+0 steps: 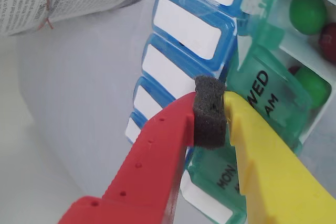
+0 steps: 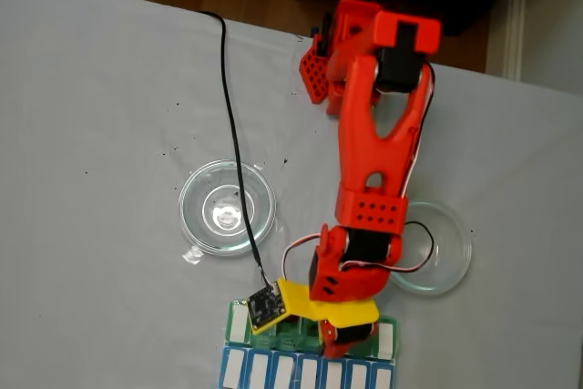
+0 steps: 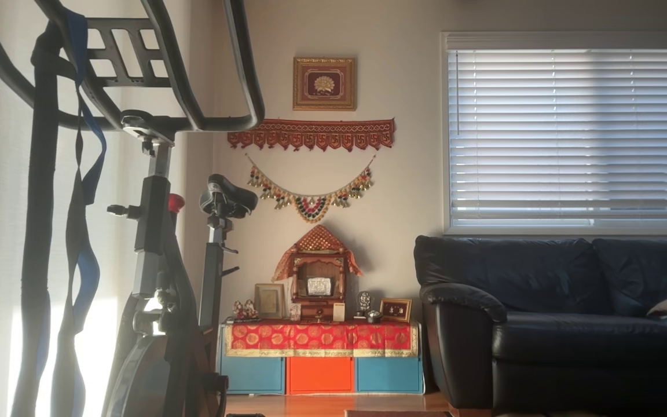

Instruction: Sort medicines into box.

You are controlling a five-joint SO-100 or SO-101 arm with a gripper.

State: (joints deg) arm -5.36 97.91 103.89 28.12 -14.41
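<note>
My claw is clenched on its foam pad, seemingly empty, over the box. Balls lie inside: light, smooth, liable to roll; pinch across the middle.

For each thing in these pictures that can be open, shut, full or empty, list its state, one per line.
gripper: shut, foam pad squeezed between the fingers.
WED AM lid: raised open.
open compartment: holds green balls and red balls.
blue-lidded row: lids closed.
left dish: empty.
</note>
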